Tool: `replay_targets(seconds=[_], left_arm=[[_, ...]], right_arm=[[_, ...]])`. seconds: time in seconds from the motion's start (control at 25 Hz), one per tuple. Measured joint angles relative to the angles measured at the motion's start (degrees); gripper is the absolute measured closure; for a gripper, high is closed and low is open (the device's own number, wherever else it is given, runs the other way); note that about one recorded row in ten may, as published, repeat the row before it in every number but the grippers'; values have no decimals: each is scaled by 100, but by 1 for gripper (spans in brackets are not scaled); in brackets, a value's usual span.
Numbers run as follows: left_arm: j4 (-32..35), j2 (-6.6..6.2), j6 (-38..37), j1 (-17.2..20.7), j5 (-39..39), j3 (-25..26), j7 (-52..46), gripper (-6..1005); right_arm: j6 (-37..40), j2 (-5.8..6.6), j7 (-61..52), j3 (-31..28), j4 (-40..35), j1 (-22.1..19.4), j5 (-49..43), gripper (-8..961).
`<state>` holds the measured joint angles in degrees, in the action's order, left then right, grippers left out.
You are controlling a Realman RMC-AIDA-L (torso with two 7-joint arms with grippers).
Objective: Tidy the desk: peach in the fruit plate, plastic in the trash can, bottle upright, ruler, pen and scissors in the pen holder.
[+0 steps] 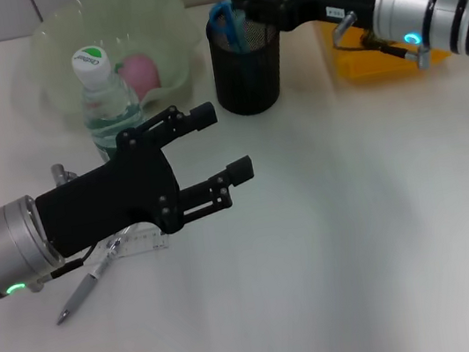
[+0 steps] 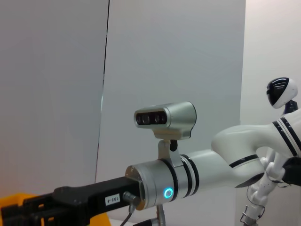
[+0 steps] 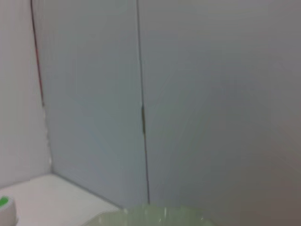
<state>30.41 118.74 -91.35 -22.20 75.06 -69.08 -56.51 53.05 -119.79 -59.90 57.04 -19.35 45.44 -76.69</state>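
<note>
Working from my end of the desk outward, I have the left gripper [image 1: 217, 152] hanging above the tabletop with its fingers spread and nothing between them. Just under its wrist lie the clear ruler [image 1: 142, 241] and the grey pen [image 1: 87, 289], both flat on the table and both yet to be put away. Just beyond the fingers the water bottle [image 1: 104, 98] stands upright, green-and-white cap on top. Behind that, the peach [image 1: 142, 73] sits inside the pale green fruit plate [image 1: 168, 12].

Farther off, the right gripper [image 1: 247, 0] is at the rim of the black mesh pen holder [image 1: 247, 71], where the blue-handled scissors [image 1: 228, 21] stand inside; its fingers are parted, though whether they are still opening I cannot tell. I judge the scissors step is finishing. The yellow trash can [image 1: 377, 64] sits behind that arm.

Next, I reckon, the left gripper must drop back and down onto the ruler or pen.
</note>
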Motion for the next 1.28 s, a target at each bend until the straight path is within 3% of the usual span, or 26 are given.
replay_targets(seconds=[0.28, 0.68, 0.96, 1.0, 1.04, 1.16, 1.28], left_arm=[[0, 0, -22, 5, 0, 20, -23, 214], [95, -34, -33, -3, 38, 24, -352, 214], [777, -147, 30, 41, 336, 51, -1289, 214], [1635, -214, 89, 96, 995, 216, -2304, 215], [1635, -214, 89, 96, 995, 216, -2304, 215], [2892, -124, 119, 41, 2377, 536, -3425, 215], [3459, -44, 105, -70, 3250, 537, -3901, 215]], right_arm=[[1006, 19, -25, -13, -468, -690, 443, 364], [3197, 61, -21, -154, -718, -2286, 1110, 365], [3534, 62, -16, -392, -468, -2853, 1101, 365], [3535, 66, -16, -401, -397, -2861, 1097, 365], [3535, 67, -15, -402, -342, -2861, 1091, 365], [3514, 71, -13, -383, -247, -2838, 1075, 365], [3510, 71, -8, -354, -154, -2784, 1070, 364]])
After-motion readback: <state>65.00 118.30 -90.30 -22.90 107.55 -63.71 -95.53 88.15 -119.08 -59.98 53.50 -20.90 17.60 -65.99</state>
